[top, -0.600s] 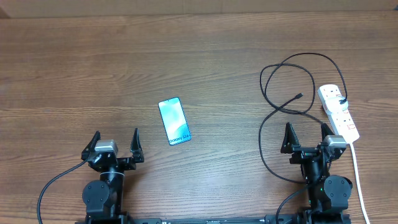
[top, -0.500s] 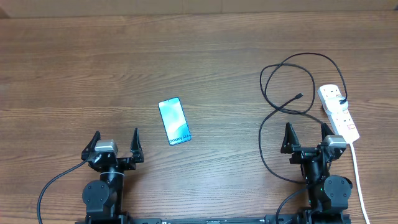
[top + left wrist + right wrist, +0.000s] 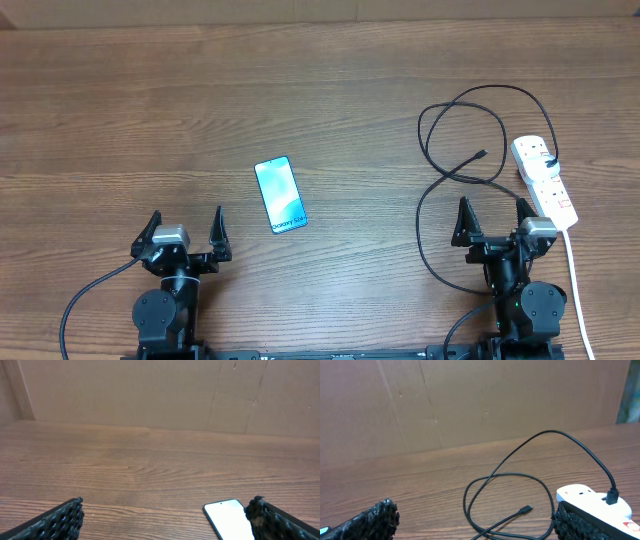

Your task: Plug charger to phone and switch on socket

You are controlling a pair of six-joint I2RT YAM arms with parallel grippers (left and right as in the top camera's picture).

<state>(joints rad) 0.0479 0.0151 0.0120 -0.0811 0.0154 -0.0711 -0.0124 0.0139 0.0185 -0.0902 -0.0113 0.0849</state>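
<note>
Nothing has moved; left pincer and right pincer gape wide, phone lying ahead of the left.

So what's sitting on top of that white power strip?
A white charger adapter with the black cable plugged into it stands in the power strip near its far end, with small red switches alongside. Whether they are on is too small to tell.
</note>
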